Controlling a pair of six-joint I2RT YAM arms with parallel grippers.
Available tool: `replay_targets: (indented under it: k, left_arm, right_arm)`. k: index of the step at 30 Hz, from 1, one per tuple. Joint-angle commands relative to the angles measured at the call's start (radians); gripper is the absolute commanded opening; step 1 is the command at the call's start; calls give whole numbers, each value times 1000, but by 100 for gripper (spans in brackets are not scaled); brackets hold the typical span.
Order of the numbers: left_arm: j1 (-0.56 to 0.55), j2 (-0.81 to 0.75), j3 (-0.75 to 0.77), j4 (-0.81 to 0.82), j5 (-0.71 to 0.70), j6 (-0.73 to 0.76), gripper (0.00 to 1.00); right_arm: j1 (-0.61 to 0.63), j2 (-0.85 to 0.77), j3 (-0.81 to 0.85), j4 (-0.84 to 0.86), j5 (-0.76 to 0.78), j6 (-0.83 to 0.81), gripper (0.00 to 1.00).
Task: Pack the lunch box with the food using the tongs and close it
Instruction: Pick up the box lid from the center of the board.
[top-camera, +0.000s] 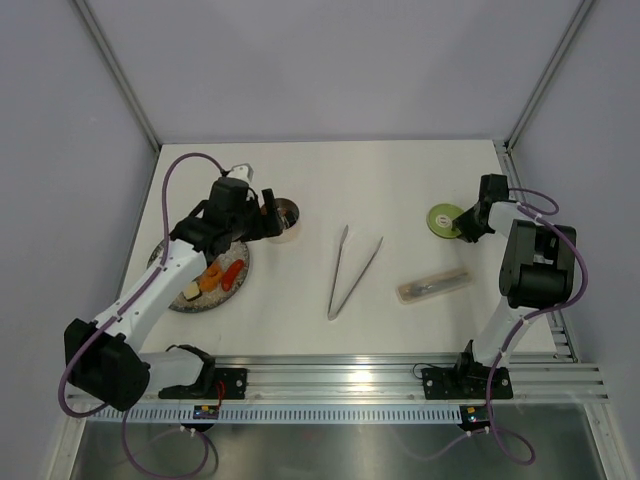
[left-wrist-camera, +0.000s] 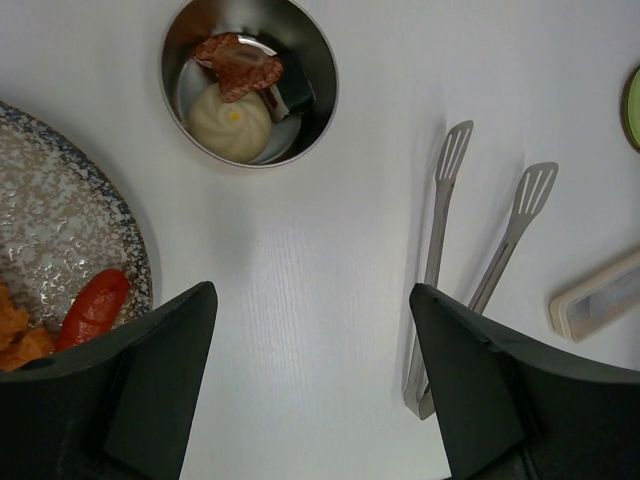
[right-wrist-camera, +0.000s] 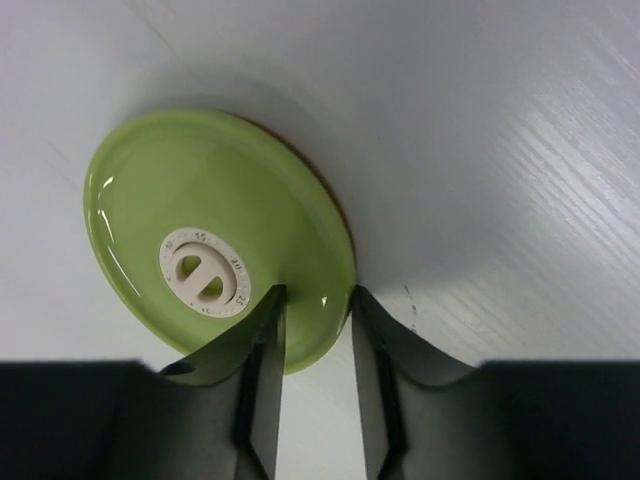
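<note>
The steel lunch box (top-camera: 286, 216) (left-wrist-camera: 172, 70) stands open on the table with a steamed bun (left-wrist-camera: 232, 122) and a brownish piece (left-wrist-camera: 238, 65) inside. My left gripper (top-camera: 268, 216) (left-wrist-camera: 312, 295) hovers open over bare table beside it, holding nothing. A red sausage (left-wrist-camera: 95, 305) (top-camera: 232, 275), orange chunks (left-wrist-camera: 18, 338) and a white cube (top-camera: 192, 291) lie on the speckled plate (left-wrist-camera: 60, 220). The tongs (top-camera: 350, 270) (left-wrist-camera: 440, 250) lie free in the middle. My right gripper (top-camera: 468, 228) (right-wrist-camera: 312, 295) has its jaws narrowed on the rim of the green lid (right-wrist-camera: 200, 190) (top-camera: 442, 220).
A long translucent plastic case (top-camera: 433, 286) (left-wrist-camera: 600, 300) lies right of the tongs. The enclosure's walls and frame posts close off the table's back and sides, and a metal rail runs along the near edge.
</note>
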Motion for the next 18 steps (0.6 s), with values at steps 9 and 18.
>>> replay_targets:
  k: [9, 18]
  left_arm:
    - [116, 114, 92, 10, 139, 3, 82]
    - [256, 230, 215, -24, 202, -28, 82]
  right_arm:
    - [-1, -70, -44, 64, -13, 5, 0]
    - [86, -262, 10, -37, -19, -60, 0]
